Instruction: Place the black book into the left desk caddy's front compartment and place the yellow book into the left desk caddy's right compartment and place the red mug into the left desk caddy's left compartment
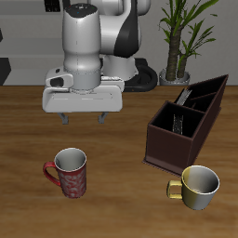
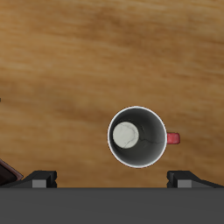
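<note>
Our end effector (image 1: 82, 118) hangs with fingers apart, empty, above the red mug (image 1: 69, 172) standing upright on the table (image 1: 121, 200). We judge it rigid, glazed-slick; grip its rim wall.

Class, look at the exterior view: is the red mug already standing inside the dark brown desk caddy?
No. The red mug stands upright on the bare wooden table, well apart from the desk caddy.

Gripper (image 1: 83, 120) hangs above the table (image 1: 121, 130), red mug (image 1: 71, 172) below and frontward of it, left desk caddy (image 1: 186, 123) well off sideways, second mug (image 1: 198, 187) before that.
</note>
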